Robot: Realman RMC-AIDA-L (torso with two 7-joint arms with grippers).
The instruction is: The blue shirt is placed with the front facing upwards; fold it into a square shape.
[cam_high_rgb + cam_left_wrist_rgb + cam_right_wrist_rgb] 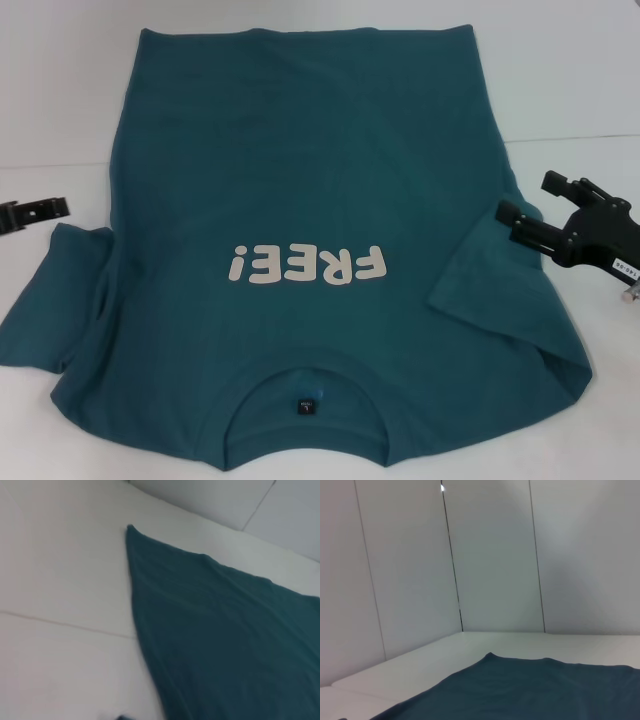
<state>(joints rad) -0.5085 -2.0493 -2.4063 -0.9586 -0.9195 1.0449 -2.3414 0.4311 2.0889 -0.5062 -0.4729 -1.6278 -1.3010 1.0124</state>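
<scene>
While both pincers flank it, the blue shirt [300,200] lies front-up, its right sleeve folded in.

Blue shirt [300,170] spread flat on surface [60,90], collar nearest robot, hem far. Left claw [30,212] at shirt's left edge beside sleeve; right claw [535,215] over right sleeve edge.

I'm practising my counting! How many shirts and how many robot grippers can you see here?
Blue shirt: 1
Grippers: 2, the left gripper and the right gripper, each beside a sleeve
Total: 3
</scene>
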